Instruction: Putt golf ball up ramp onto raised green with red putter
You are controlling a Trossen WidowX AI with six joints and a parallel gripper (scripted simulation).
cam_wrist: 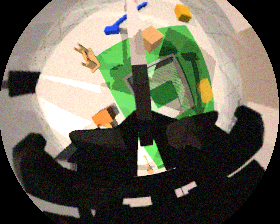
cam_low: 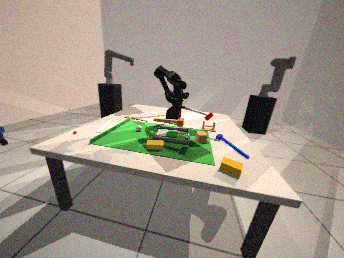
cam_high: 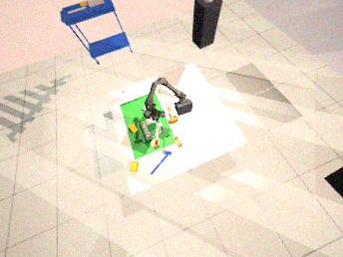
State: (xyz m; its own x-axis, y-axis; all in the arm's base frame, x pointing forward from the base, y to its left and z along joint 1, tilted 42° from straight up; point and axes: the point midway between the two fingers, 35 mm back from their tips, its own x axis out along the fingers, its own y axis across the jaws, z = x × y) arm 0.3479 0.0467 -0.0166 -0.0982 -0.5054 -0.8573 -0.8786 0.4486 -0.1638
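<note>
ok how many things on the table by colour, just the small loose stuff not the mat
orange/yellow blocks: 3
blue tool: 1
red-headed putter: 1, held in the gripper
white golf ball: 1
small red ball: 1
orange-headed wooden tool: 1
small wooden stand: 1
total: 9 that I can make out

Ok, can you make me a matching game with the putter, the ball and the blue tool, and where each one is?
Things:
1. putter
2. ball
3. blue tool

Places:
A. on the green mat
B. in the gripper
C. on the bare table, beside the mat

Pairs: 1-B, 2-A, 3-C
</note>
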